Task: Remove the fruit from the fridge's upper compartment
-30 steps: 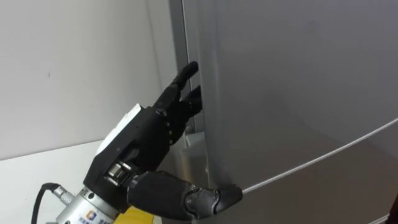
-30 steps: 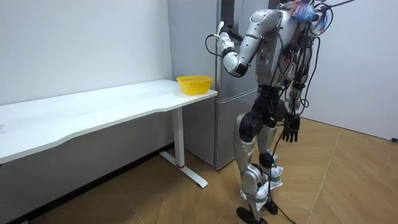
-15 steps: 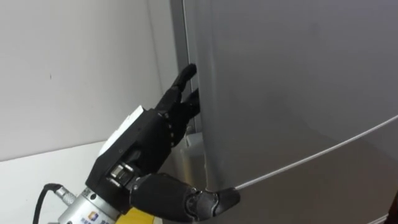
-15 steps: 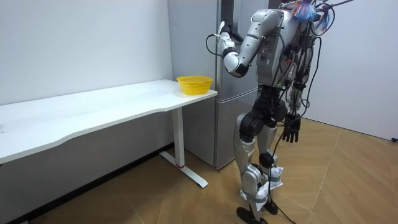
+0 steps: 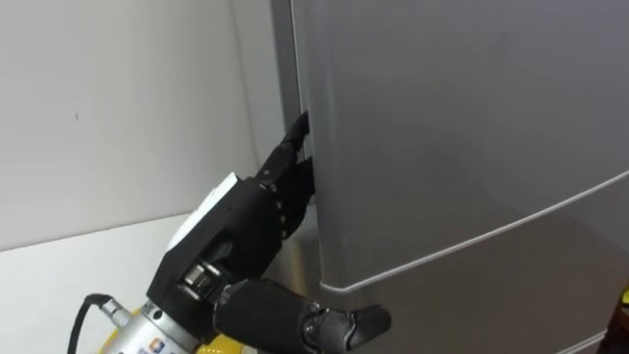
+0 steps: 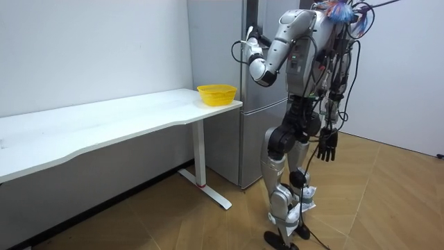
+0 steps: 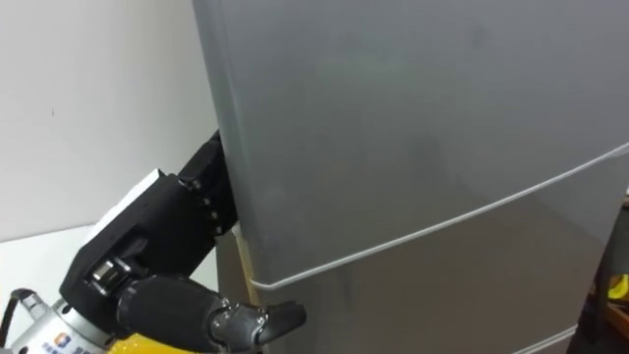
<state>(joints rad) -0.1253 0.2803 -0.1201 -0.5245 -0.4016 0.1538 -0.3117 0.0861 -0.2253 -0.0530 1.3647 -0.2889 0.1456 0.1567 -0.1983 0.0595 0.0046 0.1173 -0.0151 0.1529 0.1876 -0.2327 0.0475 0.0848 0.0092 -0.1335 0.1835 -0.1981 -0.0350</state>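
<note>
Moved: left robot hand point(image 5: 241, 231) slips deeper behind the upper fridge door point(image 5: 462, 128) edge.
Hidden: its fingertips, so the grip is unreadable.
Idle: right robot hand point(image 6: 327, 146) hangs loose, fingers relaxed.

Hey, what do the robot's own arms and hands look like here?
The left robot hand is black and boxy, with a white tag on its back, a silver wrist cuff and a black cable looping from it. The arms are silver-grey with rounded shells; the right robot hand is black too.

the fridge point(image 5: 462, 147) is silver-grey, the left hand point(image 5: 238, 232) black, the basket point(image 6: 216, 94) yellow, the table point(image 6: 104, 122) white.
</note>
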